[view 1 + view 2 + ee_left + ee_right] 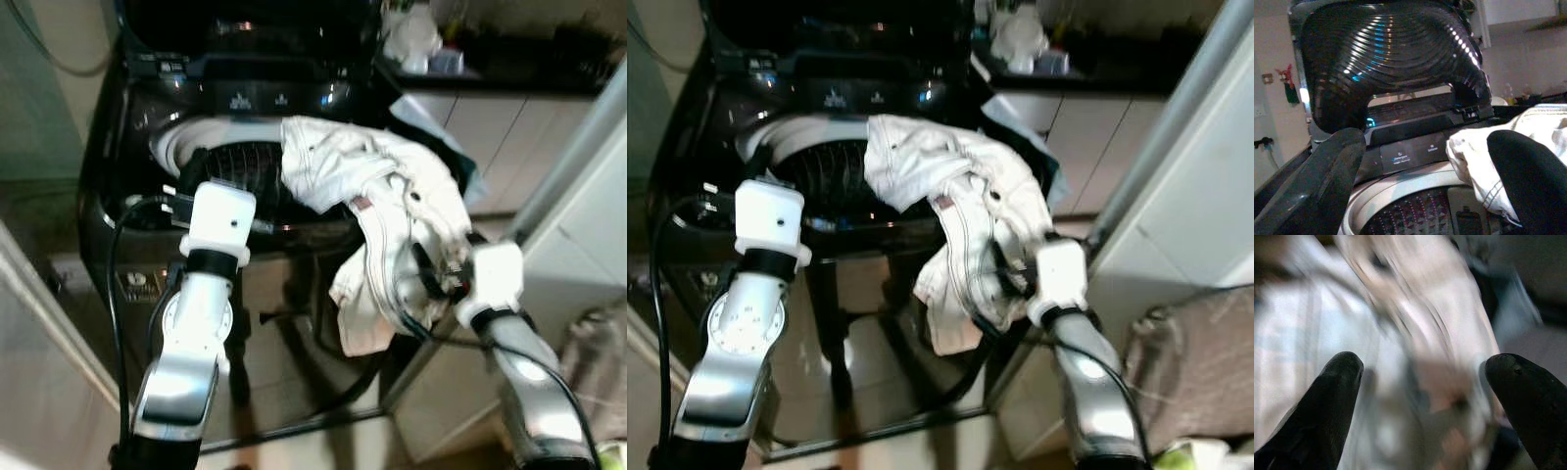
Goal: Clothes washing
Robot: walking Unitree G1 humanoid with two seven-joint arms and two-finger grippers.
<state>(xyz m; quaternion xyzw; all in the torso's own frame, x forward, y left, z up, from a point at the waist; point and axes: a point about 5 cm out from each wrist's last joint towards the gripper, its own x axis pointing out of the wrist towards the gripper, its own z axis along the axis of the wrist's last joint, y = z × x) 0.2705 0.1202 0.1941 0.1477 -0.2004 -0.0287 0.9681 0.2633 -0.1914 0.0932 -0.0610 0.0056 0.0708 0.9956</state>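
Observation:
A pair of white trousers [382, 186] lies over the front right rim of the dark top-loading washer [108, 225]. One end rests over the drum opening [235, 162] and the rest hangs down the front. My left gripper [1425, 142] is open at the drum's front left edge, pointing at the control panel [1410, 154], with the trousers' edge [1474, 156] by one finger. My right gripper [1425, 364] is open close against the hanging cloth [1400, 333], which blurs in its view. From the head its wrist [495, 274] sits just right of the trousers.
The washer's lid [1391, 54] stands raised at the back. A dark counter [509, 54] with small items runs to the right of the machine above white cabinets [500, 127]. A pale door or panel [588, 196] stands close on the right. A grey bundle [1195, 343] lies low right.

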